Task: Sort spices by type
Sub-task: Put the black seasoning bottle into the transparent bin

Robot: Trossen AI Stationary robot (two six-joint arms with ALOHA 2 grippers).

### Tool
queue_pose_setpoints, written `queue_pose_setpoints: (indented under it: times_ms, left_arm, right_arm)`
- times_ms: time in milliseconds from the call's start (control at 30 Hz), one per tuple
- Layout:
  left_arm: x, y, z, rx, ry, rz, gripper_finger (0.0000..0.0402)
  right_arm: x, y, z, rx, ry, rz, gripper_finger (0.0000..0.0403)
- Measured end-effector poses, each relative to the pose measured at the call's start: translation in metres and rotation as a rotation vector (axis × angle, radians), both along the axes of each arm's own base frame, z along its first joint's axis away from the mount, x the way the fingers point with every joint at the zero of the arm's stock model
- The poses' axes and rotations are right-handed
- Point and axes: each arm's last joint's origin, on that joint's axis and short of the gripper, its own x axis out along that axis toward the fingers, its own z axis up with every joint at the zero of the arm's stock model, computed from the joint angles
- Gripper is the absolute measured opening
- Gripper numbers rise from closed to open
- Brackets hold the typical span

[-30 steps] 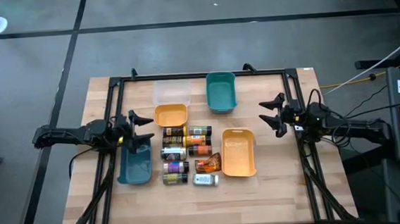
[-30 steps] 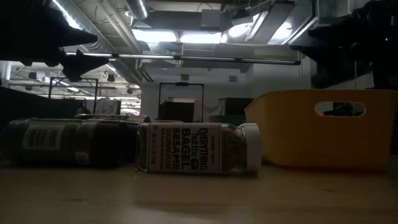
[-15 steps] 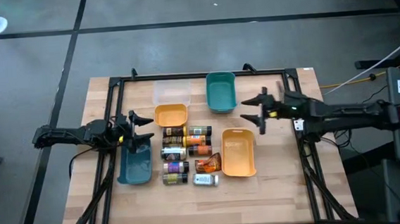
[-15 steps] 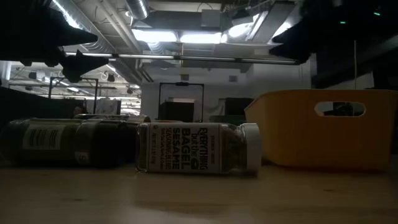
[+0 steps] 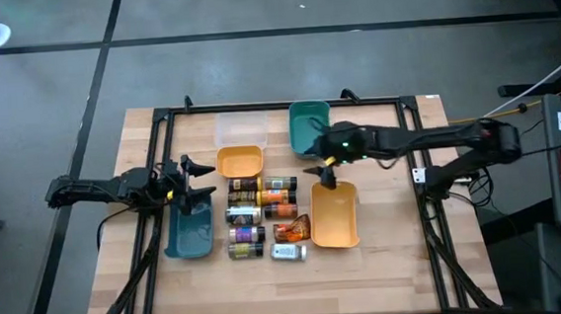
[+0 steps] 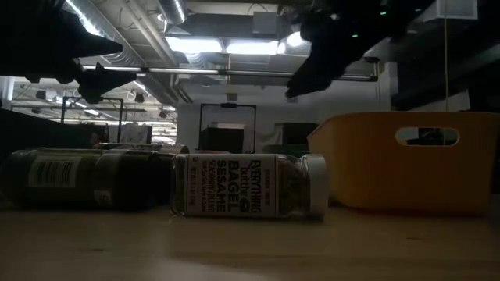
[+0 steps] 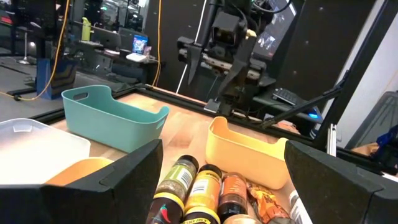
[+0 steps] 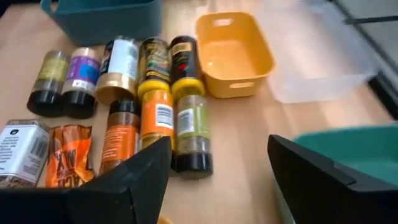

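Note:
Several spice jars (image 5: 262, 216) with dark caps lie on their sides in a cluster at the table's middle; the right wrist view shows them (image 8: 143, 93) in rows. An orange-brown packet (image 5: 292, 228) lies at the cluster's right, and a white-labelled jar (image 6: 248, 185) lies nearest the near edge. My right gripper (image 5: 318, 164) hangs open in the air between the teal tray and the large yellow tray, right of the jars. My left gripper (image 5: 196, 179) waits open above the blue tray, left of the jars. Neither touches anything.
A small yellow tray (image 5: 239, 162) and a clear tray (image 5: 238, 128) sit beyond the jars, with a teal tray (image 5: 310, 127) to their right. A large yellow tray (image 5: 334, 214) lies right of the jars, a blue tray (image 5: 189, 233) left. A black frame (image 5: 277, 106) rims the table.
My right arm has swung from the table's right side toward the left, over the black frame, until its gripper stands above the gap between the teal tray and the large yellow tray. Its fingers stay open. The jars and the left arm have kept still.

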Motion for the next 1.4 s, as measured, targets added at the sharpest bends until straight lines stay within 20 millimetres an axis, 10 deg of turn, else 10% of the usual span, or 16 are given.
queue_pose_setpoints:
  times_ms: [367, 1400]
  left_arm:
    - [0.000, 0.000, 0.000, 0.000, 0.000, 0.000, 0.0320]
    - [0.000, 0.000, 0.000, 0.000, 0.005, 0.000, 0.0320]
  right_arm:
    - [0.045, -0.006, -0.037, 0.067, 0.156, 0.046, 0.0266]
    - [0.063, -0.009, -0.101, 0.085, 0.307, 0.070, 0.0266]
